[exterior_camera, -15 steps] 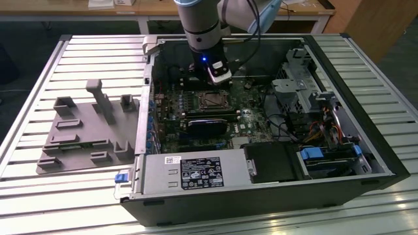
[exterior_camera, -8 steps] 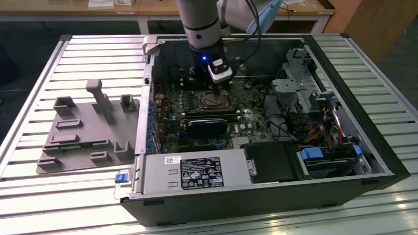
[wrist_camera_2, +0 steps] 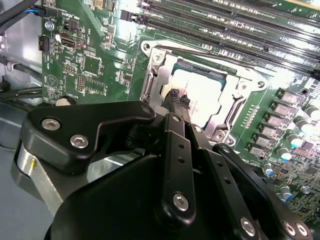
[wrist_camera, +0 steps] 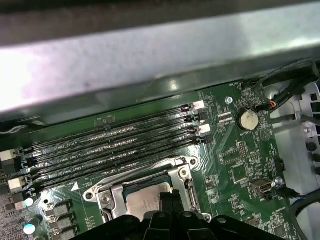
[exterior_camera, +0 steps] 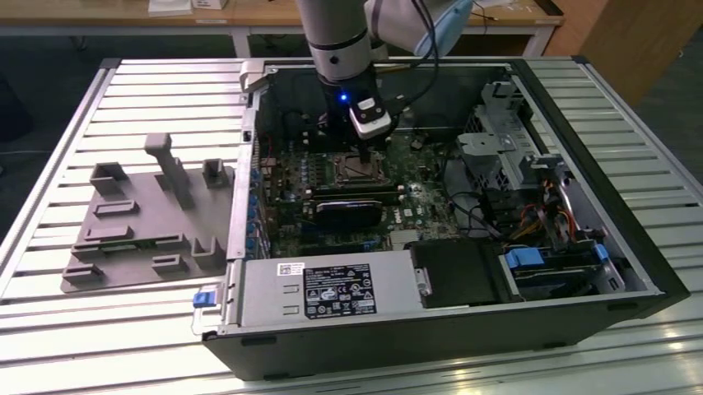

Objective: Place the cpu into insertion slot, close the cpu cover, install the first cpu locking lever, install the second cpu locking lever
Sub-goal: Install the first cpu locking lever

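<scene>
The cpu (wrist_camera_2: 200, 92), a flat square with a silvery top, lies in the insertion slot (exterior_camera: 357, 170) on the green board inside the open computer case. The silver cpu cover (wrist_camera_2: 235, 107) lies flat around it like a frame, the chip showing through its window. A thin metal locking lever (wrist_camera_2: 210, 51) runs along one side of the socket. My gripper (wrist_camera_2: 179, 98) hangs straight down over the socket, its two black fingertips together at the chip's edge beside the cover, with nothing between them. In the first wrist view the gripper (wrist_camera: 170, 199) stands over the cpu (wrist_camera: 141, 202).
Long black memory slots (wrist_camera: 115, 145) run beside the socket, under the grey case wall (wrist_camera: 150, 60). A black card (exterior_camera: 351, 210) sits nearer the power supply (exterior_camera: 329, 292). Cables and drive bays (exterior_camera: 528, 189) crowd the exterior view's right. A grey fixture plate (exterior_camera: 143, 218) lies outside the case.
</scene>
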`<state>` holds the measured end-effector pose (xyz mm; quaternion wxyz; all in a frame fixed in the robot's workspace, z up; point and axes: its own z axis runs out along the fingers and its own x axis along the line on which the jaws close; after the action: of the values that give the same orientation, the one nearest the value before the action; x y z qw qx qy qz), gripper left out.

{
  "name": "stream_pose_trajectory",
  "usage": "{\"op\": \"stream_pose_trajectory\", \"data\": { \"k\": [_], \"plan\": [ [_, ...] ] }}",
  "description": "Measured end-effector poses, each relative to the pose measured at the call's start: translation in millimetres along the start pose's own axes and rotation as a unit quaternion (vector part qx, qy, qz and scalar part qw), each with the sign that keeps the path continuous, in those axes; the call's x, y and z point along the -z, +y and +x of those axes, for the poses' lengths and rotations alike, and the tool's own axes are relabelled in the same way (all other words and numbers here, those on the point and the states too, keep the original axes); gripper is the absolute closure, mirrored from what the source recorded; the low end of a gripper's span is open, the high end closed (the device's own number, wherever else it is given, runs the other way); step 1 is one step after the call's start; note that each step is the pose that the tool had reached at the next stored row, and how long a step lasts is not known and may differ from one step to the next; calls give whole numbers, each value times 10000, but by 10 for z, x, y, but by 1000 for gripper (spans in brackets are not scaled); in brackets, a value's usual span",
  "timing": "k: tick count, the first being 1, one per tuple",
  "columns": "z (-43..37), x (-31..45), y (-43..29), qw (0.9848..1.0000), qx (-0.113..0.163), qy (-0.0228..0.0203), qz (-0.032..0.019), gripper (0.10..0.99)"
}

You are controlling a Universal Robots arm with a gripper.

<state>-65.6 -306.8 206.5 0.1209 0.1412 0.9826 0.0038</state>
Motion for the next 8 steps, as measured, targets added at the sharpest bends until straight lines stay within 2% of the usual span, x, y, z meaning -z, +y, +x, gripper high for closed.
{"op": "stream_pose_trajectory", "data": {
  "k": [2,3,8],
  "plan": [
    [-2,-2,1,10000,1,7,2,984],
    [-10,-5,3,10000,3,57,16,984],
    [-63,-25,12,9991,12,406,118,984]
  ]
}}
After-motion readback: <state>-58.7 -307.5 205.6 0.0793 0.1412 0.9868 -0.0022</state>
